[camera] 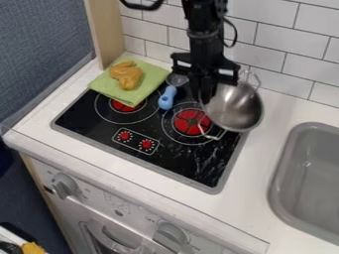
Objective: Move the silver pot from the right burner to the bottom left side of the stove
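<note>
Camera view, one silver pot (235,107), two red burners (188,122)

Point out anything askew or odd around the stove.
The round silver metal pot tilts at the black gripper, off-centre from the right red burner, overhanging the black cooktop's right edge. Pale smudges mark the cooktop's front right; spill, wear or glare, I cannot tell.

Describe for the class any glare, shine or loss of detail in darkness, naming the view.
Camera view: a bright sheen on the silver pot; whitish streaks on the lower right of the black stovetop, reflections or marks, I cannot tell which; the black gripper so dark that its parts merge.
</note>
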`<state>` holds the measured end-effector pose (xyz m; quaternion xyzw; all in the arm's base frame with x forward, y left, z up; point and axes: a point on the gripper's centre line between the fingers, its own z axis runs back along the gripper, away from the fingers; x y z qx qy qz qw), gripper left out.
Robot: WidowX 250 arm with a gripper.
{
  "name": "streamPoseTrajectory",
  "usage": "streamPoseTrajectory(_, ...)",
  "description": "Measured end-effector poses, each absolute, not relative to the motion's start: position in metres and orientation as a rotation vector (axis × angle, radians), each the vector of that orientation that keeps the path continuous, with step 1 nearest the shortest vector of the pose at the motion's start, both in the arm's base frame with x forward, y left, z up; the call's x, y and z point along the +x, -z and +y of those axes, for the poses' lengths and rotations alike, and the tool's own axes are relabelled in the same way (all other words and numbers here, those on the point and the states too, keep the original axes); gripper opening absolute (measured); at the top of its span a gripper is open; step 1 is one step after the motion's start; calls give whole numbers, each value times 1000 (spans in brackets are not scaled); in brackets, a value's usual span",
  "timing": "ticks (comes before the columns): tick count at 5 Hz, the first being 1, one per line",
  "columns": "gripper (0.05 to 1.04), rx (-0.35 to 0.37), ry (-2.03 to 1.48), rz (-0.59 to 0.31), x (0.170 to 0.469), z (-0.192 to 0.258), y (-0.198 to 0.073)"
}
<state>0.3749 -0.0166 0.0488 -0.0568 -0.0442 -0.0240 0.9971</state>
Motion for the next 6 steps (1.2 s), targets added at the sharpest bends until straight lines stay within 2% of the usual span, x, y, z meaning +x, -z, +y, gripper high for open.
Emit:
streamPoseTrajectory(1,69,-142,44,-144,368,0,-88)
streamPoseTrajectory(2,69,-109,-49,-194,341,47,-116)
streamPoseTrajectory(3,69,32,-141,-169,297,89,-128)
streamPoseTrajectory(4,69,127,-281,-120,269,134,-120)
streamPoseTrajectory(5,69,143,-356,-47,262,178,-90)
streamPoseTrajectory(6,69,106,-376,-29,262,199,-65)
